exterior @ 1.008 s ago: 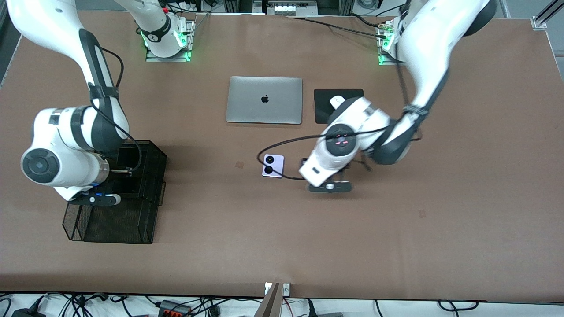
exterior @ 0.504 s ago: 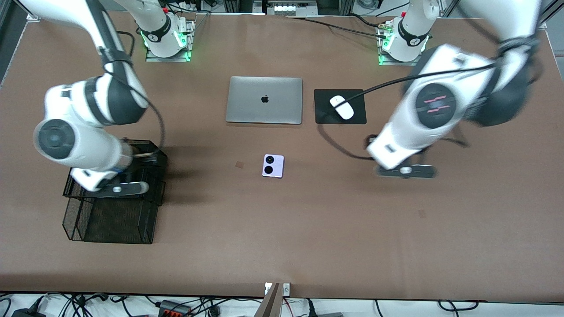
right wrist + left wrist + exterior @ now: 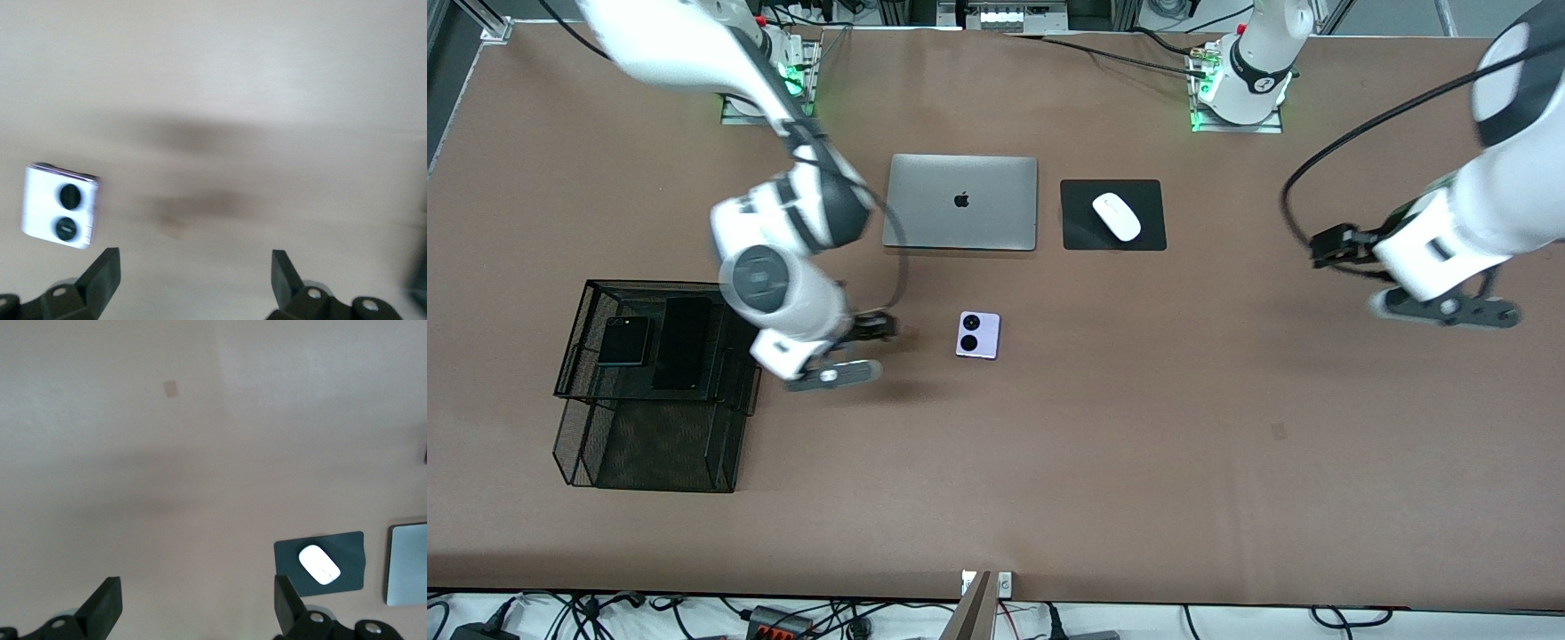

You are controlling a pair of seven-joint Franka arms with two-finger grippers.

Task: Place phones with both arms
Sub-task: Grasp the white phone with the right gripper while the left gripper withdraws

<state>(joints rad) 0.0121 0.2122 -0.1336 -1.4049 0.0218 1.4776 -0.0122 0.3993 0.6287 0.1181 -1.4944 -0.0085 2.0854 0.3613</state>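
Observation:
The lilac flip phone (image 3: 978, 335) with two black lenses lies flat on the brown table (image 3: 1138, 444), nearer to the front camera than the laptop. It also shows in the right wrist view as the lilac phone (image 3: 59, 215), off to one side of the fingers. My right gripper (image 3: 840, 354) hangs open and empty over the table between the mesh tray and that phone. The small black flip phone (image 3: 624, 340) and the long black slab phone (image 3: 682, 342) lie side by side in the black mesh tray (image 3: 649, 449). My left gripper (image 3: 1409, 286) hangs open and empty over bare table toward the left arm's end.
A closed silver laptop (image 3: 960, 202) and a white mouse (image 3: 1118, 216) on a black pad (image 3: 1080, 233) lie near the bases. The left wrist view shows the mouse (image 3: 319, 564) and the laptop's edge (image 3: 407, 563). The mesh tray stands toward the right arm's end.
The right arm lifted off the mesh tray and swung toward the lilac phone, uncovering two black phones in the tray. The left arm pulled away from the lilac phone toward its own end.

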